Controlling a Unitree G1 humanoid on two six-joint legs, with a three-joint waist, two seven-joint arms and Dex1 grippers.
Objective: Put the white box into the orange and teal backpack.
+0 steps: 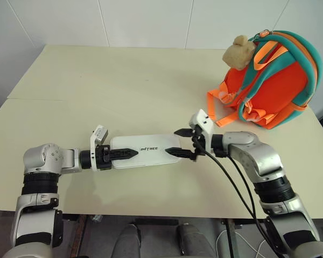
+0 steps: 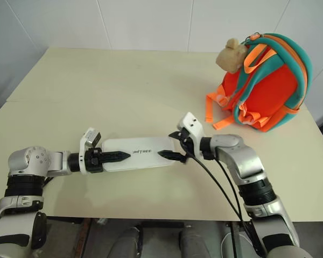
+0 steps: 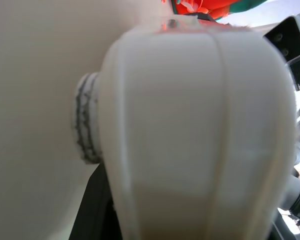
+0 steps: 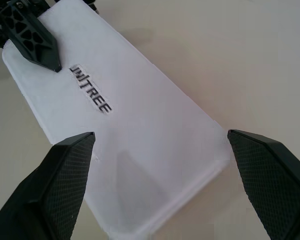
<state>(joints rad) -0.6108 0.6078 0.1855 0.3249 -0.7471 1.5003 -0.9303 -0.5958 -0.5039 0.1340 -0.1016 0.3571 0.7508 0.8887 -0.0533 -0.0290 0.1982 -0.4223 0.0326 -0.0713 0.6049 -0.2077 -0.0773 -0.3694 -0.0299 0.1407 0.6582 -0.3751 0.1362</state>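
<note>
The white box [image 1: 153,158] lies flat near the table's front edge, with dark lettering on its top. My left gripper [image 1: 134,153] is shut on the box's left end. One black finger lies along the top and the other is hidden beneath. At the box's right end my right gripper [image 4: 161,134] is open, with a finger on either side of that end and not touching it. The orange and teal backpack [image 1: 274,80] stands upright at the far right of the table, a tan plush bear [image 1: 238,51] at its top. It is well clear of both grippers.
The cream table [image 1: 124,86] has bare room behind and to the left of the box. Black cables [image 1: 231,183] run from my right wrist down over the front edge. Orange straps [image 1: 218,102] trail from the backpack toward my right gripper.
</note>
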